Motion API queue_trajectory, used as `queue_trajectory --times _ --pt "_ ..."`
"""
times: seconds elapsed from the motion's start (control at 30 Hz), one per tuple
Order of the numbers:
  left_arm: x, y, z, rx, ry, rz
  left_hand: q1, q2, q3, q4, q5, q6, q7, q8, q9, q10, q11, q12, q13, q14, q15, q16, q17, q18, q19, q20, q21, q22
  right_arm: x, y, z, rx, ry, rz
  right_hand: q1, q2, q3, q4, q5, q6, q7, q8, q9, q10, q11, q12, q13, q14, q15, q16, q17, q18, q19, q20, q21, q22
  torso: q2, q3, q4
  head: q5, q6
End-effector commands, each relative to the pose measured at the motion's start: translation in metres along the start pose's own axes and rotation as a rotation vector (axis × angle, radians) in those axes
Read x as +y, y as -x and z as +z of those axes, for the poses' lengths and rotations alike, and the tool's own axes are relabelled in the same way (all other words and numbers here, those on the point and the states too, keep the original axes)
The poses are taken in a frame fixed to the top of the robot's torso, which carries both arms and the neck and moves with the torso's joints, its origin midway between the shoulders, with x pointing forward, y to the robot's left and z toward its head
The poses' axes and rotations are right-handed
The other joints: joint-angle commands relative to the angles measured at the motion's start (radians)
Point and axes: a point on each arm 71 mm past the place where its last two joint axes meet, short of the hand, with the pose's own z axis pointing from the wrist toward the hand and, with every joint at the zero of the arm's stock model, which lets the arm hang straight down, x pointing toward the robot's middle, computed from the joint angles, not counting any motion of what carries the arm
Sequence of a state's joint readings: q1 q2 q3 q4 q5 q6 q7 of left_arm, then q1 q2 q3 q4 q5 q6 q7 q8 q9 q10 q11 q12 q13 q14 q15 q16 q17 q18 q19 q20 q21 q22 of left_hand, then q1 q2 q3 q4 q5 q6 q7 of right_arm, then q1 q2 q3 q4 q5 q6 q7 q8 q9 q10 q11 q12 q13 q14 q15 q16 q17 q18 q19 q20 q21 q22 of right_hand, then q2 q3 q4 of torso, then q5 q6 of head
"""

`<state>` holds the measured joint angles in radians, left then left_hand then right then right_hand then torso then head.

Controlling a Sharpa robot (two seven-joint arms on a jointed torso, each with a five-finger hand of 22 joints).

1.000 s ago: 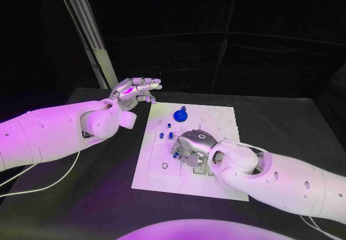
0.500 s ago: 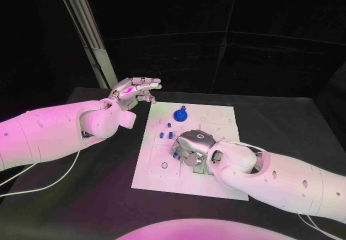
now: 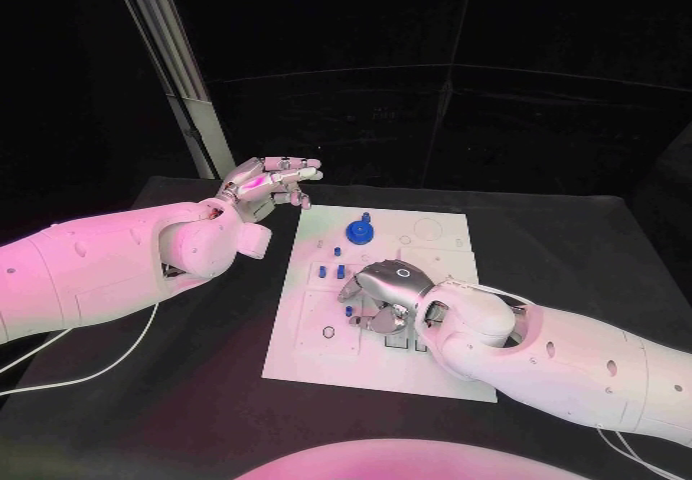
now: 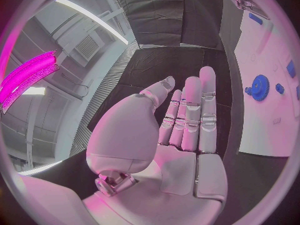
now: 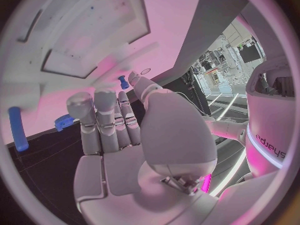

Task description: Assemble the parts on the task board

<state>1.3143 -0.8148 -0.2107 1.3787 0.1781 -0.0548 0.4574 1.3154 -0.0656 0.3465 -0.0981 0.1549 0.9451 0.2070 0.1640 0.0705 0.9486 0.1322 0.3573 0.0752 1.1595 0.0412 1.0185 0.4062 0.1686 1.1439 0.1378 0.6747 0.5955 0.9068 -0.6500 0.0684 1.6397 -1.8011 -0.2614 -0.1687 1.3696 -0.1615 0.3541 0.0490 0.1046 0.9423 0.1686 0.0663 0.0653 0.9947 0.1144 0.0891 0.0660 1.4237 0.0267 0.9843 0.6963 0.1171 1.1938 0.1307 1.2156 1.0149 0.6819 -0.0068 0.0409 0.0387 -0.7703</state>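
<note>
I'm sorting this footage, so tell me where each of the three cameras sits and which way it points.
Head view: on the robot's head, looking down at the task board; both arms show, left hand raised beyond the board, right hand over it.
Left wrist view: behind the left hand, facing the board's edge and a blue gear.
Right wrist view: behind the right hand, facing the board close up.
Shared: the gear appears in the head and left wrist views.

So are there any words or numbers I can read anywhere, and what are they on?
"sharpa": on the robot's white body at the edge of the right wrist view, written sideways.
Task board: faint markings, too small to read.
Nothing readable on the left hand or right hand.
</note>
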Motion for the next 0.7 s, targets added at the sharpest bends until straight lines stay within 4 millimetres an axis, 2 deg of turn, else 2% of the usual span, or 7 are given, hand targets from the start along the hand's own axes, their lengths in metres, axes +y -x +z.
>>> queue_trajectory --times 0.03,0.27,0.43,0.6,0.7 --pt "-0.001 -0.001 0.000 0.020 0.000 0.001 -0.003 0.007 -0.003 -0.002 0.003 -0.009 0.001 0.005 -0.001 -0.009 0.002 0.007 -0.001 -0.008 0.000 -0.001 -0.002 0.014 -0.004 0.000 -0.007 -0.002 0.002 0.007 -0.005 -0.063 0.021 0.040 0.003 0.016 -0.014 0.000 0.019 0.009 0.004 0.002 0.004 0.017 -0.001 0.021 0.003 0.010 -0.005 0.012 0.019 0.004 0.021 -0.003 0.009 0.019 0.002 0.0015 0.0018 -0.001 0.003" --pt "-0.001 -0.001 0.000 0.029 0.002 0.015 -0.004 0.007 -0.004 -0.002 0.003 -0.010 0.002 0.005 -0.001 -0.011 0.003 0.008 -0.002 -0.010 0.001 -0.001 -0.003 0.014 -0.005 0.000 -0.008 -0.002 -0.010 0.017 -0.025 -0.091 -0.011 0.055 0.012 0.028 -0.024 0.002 0.029 0.031 0.006 0.005 0.005 0.038 -0.002 0.042 0.002 0.021 -0.006 0.038 0.047 -0.002 0.046 -0.004 0.027 0.045 -0.001 -0.0004 -0.0015 -0.005 0.009" --pt "-0.001 -0.001 0.000 0.031 0.001 0.017 -0.004 0.007 -0.004 -0.002 0.003 -0.010 0.002 0.005 -0.001 -0.011 0.003 0.008 -0.002 -0.010 0.001 -0.001 -0.003 0.014 -0.005 0.000 -0.008 -0.002 -0.024 0.036 -0.036 -0.111 -0.065 0.066 0.013 0.029 -0.026 0.003 0.029 0.036 0.005 0.005 0.005 0.044 -0.003 0.047 0.001 0.023 -0.006 0.043 0.050 -0.003 0.050 -0.004 0.030 0.048 0.000 0.0006 -0.0023 -0.017 0.021" --pt "-0.001 -0.001 -0.001 0.032 -0.002 0.017 -0.004 0.007 -0.004 -0.002 0.003 -0.010 0.002 0.005 -0.001 -0.011 0.003 0.008 -0.002 -0.010 0.001 -0.001 -0.003 0.014 -0.005 0.000 -0.008 -0.002 -0.042 0.055 -0.044 -0.111 -0.132 0.049 0.006 0.017 -0.055 0.010 0.008 0.017 -0.005 -0.004 0.000 0.024 -0.008 0.045 -0.003 0.019 -0.010 0.038 0.037 0.000 0.042 -0.007 0.021 0.036 -0.001 -0.0003 -0.0019 -0.031 0.032" --pt "-0.001 -0.001 -0.001 0.033 -0.004 0.017 -0.004 0.007 -0.004 -0.002 0.003 -0.010 0.002 0.005 -0.001 -0.011 0.003 0.008 -0.002 -0.010 0.001 -0.001 -0.003 0.014 -0.005 0.000 -0.008 -0.002 -0.054 0.064 -0.050 -0.102 -0.176 0.027 0.010 0.012 -0.100 0.017 0.008 -0.004 -0.017 -0.004 0.000 -0.020 -0.004 0.037 -0.002 0.014 -0.008 0.029 0.021 0.003 0.032 -0.005 0.008 0.020 0.000 -0.0006 0.0001 -0.038 0.038"
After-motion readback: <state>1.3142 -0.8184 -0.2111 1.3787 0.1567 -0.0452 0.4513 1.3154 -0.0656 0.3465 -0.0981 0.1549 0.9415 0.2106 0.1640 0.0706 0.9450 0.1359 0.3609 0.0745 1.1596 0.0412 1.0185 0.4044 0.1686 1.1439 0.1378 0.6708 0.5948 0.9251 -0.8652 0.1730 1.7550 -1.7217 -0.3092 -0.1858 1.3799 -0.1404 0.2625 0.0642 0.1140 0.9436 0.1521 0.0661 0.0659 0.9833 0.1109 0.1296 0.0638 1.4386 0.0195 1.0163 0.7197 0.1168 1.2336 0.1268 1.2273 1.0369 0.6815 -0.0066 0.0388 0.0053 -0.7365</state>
